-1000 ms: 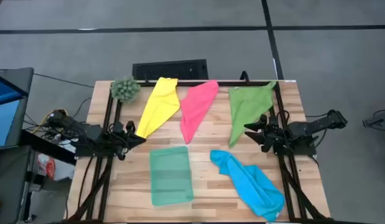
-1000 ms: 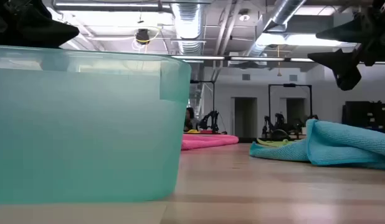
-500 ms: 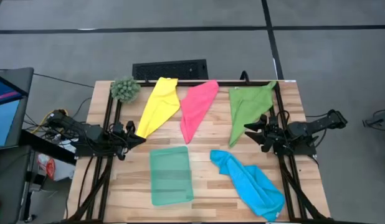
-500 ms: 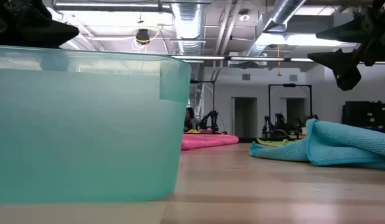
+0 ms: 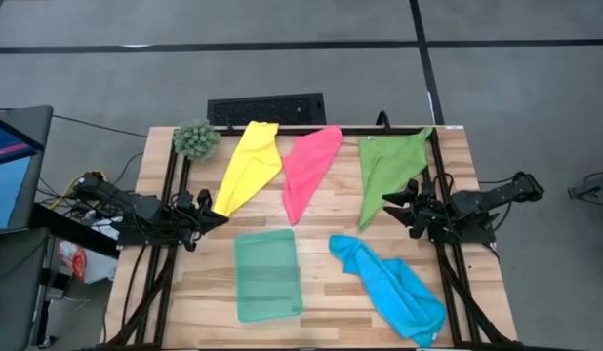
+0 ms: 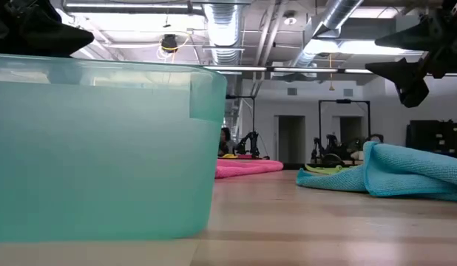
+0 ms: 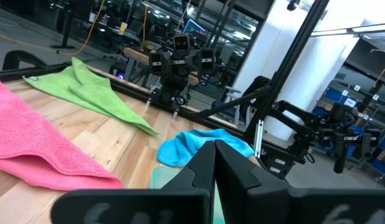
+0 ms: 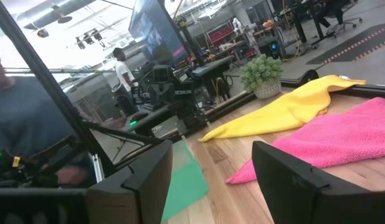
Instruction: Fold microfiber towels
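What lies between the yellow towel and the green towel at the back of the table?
The pink towel lies between the yellow towel and the green towel, seen in the high view.

Premises: a robotics laboratory in an open industrial hall. The slatted pale wooden table (image 5: 321, 292) stands on grey concrete floor (image 5: 516, 88) crossed by dark seams, with a black metal frame (image 5: 170, 195) bolted along its edges. Left of the table, a lit blue monitor screen (image 5: 7, 166) and a bundle of loose cables (image 5: 82, 185). Beyond the table, the low view shows exposed silver ventilation ducts (image 6: 221, 29) under the ceiling, white walls with dark doorways (image 6: 291, 139), and further dark robot arm stations (image 6: 328, 151). The right wrist view shows a standing person (image 8: 124, 78) among equipment benches.
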You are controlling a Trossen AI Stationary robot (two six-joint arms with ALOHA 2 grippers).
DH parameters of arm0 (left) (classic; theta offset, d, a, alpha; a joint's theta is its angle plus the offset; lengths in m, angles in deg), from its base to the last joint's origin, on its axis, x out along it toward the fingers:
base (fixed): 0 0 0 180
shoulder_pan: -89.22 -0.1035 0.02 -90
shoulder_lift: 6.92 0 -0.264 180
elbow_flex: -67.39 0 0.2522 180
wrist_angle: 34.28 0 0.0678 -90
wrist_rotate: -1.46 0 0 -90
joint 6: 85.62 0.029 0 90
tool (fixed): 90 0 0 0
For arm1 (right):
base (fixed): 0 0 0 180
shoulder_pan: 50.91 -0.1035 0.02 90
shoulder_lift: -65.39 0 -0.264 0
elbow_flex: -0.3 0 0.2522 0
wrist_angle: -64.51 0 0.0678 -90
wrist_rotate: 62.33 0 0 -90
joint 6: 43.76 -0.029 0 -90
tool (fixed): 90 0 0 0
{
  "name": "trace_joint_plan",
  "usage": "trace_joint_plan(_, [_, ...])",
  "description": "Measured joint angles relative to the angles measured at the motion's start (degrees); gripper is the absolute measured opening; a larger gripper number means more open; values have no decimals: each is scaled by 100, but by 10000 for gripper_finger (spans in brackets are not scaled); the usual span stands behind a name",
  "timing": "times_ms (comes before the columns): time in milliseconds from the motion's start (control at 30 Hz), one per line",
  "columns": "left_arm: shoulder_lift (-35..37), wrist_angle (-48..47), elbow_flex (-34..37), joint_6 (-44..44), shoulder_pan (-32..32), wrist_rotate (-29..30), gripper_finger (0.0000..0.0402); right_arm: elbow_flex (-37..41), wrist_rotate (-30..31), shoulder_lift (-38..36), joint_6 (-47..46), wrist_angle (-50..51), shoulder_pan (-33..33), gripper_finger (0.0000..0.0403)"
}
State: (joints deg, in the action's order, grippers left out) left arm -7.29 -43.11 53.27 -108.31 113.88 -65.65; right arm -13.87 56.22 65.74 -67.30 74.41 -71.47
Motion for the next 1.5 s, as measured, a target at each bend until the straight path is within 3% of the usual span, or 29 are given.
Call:
trace_joint_plan(867, [1, -2, -1, -11, -1, 2, 0, 0, -1, 1, 1, 0, 0, 245])
trace_joint_plan(1067, [-2, 165, 0, -144, 3, 437, 0, 0, -1, -1, -1, 1, 0, 245])
trace_joint_plan(1300, [-1, 313, 0, -1890, 1, 764, 0, 0, -1, 1, 1, 1, 0, 245])
trace_joint_plan(1500, [-1, 567, 0, -2523, 3, 1869, 0, 0, 1, -1, -1, 2, 0, 245])
